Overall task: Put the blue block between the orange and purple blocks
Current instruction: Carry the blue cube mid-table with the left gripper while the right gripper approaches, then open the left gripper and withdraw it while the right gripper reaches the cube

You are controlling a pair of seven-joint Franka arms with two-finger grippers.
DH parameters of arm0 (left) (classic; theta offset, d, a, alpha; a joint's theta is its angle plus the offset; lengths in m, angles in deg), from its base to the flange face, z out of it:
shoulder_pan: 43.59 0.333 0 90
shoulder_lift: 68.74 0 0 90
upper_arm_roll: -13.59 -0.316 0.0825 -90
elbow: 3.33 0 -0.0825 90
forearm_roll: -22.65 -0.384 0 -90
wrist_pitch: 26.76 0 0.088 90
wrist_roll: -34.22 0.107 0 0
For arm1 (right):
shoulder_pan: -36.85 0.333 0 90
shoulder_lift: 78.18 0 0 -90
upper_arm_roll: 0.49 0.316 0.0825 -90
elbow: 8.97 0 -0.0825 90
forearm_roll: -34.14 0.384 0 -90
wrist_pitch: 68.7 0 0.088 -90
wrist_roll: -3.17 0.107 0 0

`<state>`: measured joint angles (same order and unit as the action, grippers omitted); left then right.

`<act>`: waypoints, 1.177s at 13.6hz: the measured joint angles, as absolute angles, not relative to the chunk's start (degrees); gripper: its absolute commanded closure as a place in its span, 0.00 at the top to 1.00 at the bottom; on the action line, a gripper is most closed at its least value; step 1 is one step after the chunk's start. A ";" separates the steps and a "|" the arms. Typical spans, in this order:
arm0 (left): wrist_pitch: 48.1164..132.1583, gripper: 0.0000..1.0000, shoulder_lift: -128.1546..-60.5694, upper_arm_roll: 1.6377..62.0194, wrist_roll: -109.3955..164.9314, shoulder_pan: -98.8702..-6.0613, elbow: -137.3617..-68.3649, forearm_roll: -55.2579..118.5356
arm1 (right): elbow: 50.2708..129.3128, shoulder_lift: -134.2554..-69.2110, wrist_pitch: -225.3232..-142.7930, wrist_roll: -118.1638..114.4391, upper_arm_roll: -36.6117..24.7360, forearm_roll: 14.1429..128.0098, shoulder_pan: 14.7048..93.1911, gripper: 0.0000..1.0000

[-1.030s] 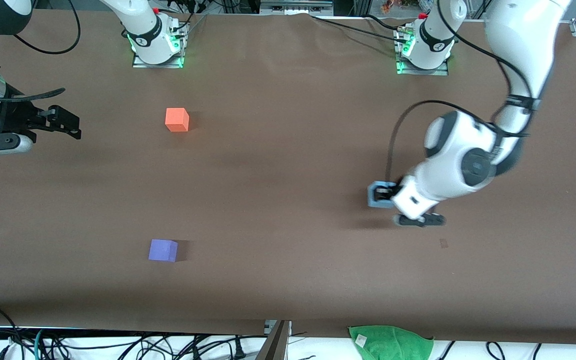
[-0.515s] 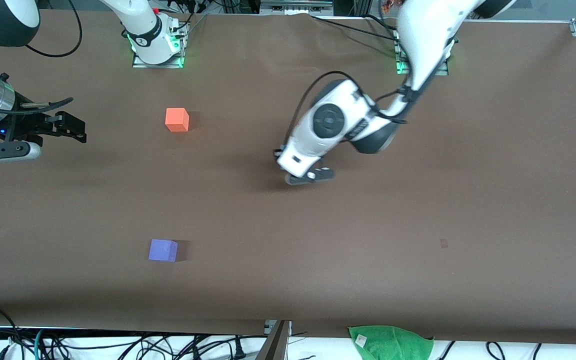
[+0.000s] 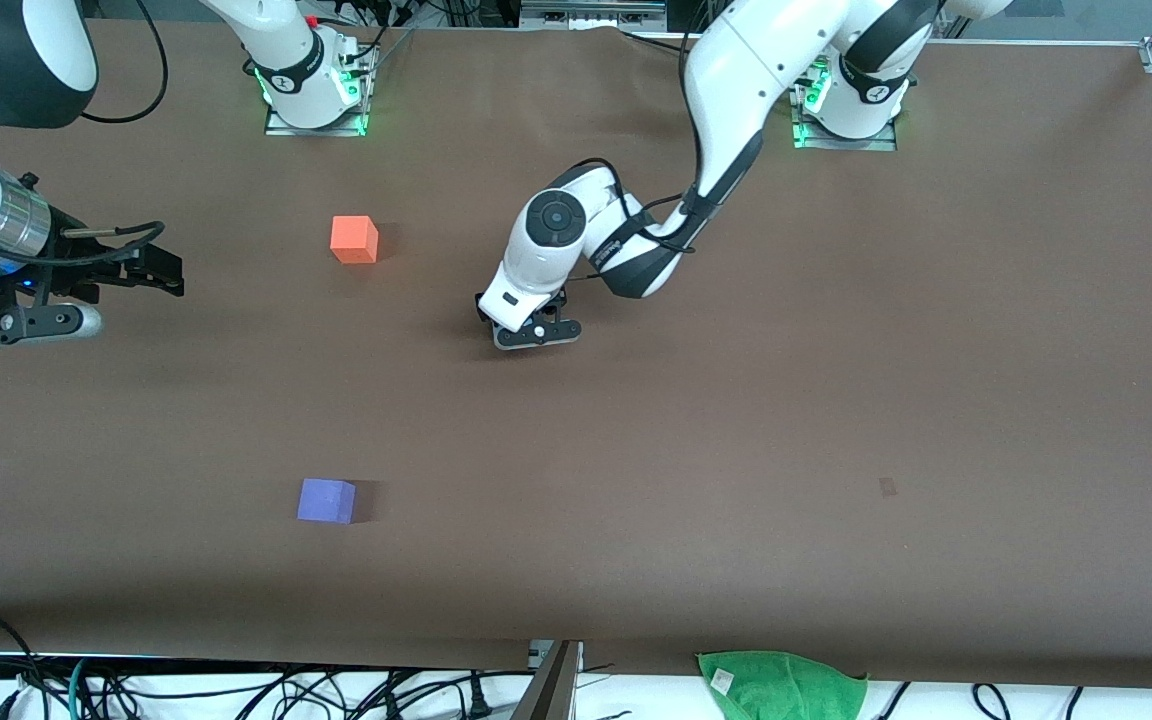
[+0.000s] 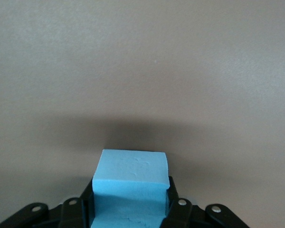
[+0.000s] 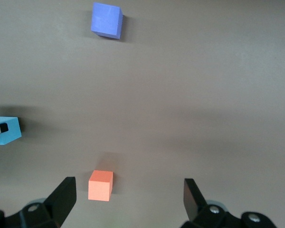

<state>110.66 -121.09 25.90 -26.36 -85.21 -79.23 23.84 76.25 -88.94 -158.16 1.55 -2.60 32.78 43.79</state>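
My left gripper is shut on the sky-blue block and hangs over the middle of the table, off the orange block's side toward the left arm's end. The hand hides the blue block in the front view; the right wrist view shows the blue block in the grip. The orange block sits on the table near the right arm's base. The purple block lies nearer to the front camera, almost in line with it. My right gripper waits open at the right arm's end, holding nothing.
A green cloth lies at the table's front edge toward the left arm's end. Cables run along that edge below the brown table. A small dark mark shows on the tabletop.
My left arm has carried the blue block from the left arm's end to the table's middle, closer to the orange block. The right gripper has sunk slightly.
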 measured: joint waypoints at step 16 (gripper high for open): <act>76.36 1.00 -96.73 23.00 -14.06 -66.29 -79.11 20.18 | 76.65 -96.02 -161.49 10.20 -1.70 33.56 54.17 1.00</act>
